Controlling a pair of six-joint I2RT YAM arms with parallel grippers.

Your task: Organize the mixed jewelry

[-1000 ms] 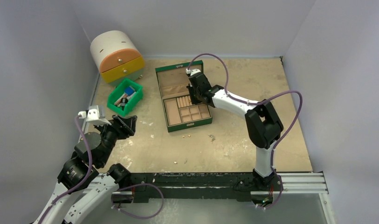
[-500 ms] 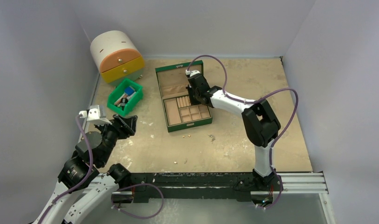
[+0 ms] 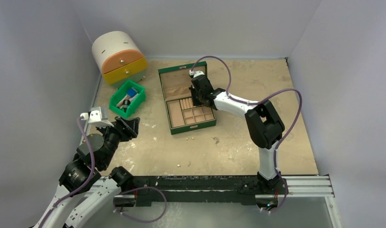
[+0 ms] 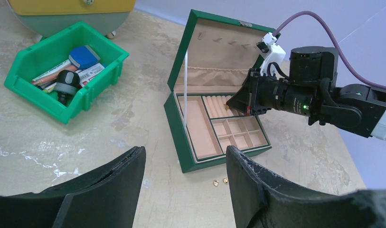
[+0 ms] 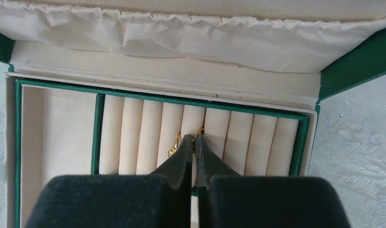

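The open green jewelry box point(image 3: 173, 124) stands mid-table, its lid up. My right gripper point(image 3: 196, 98) is over its ring rolls point(image 5: 134, 135), jaws shut on a small gold ring point(image 5: 174, 148) pressed between two rolls; it sits at my right gripper point(image 5: 194, 138) tips. Two gold studs point(image 3: 189, 138) lie just in front of the box, also in the left wrist view point(image 4: 219, 181). A small silver charm point(image 3: 215, 139) lies to their right, and two gold pieces point(image 3: 184, 165) lie nearer the front edge. My left gripper point(image 3: 130, 124) is open and empty, raised at the table's left side point(image 4: 185, 152).
A green plastic bin point(image 3: 138, 99) with blue and wooden bits stands left of the box. A white drawer unit point(image 3: 116, 56) with orange and yellow fronts stands in the back left corner. Walls close in the left, back and right.
My right arm's elbow has drifted slightly left but the gripper has stayed about where it was over the ring rolls. The left arm has not moved.
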